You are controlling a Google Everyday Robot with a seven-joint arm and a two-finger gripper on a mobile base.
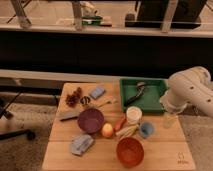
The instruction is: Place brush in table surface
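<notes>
orange bowl (130, 151) sits nearest us; brush (135, 93) lies in the tray (156, 100); gripper (169, 118) hangs by the tray's right corner over the table (60, 159); we cannot tell its state.

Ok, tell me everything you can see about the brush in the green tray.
The brush is small, with a slim black handle and a rounded greyish head. It lies flat and diagonal inside the green tray, head toward the far side, handle toward the near left, touching only the tray floor. It is not yet on the table surface. The tool hangs under the white arm by the tray's near right corner, clear of the brush.
</notes>
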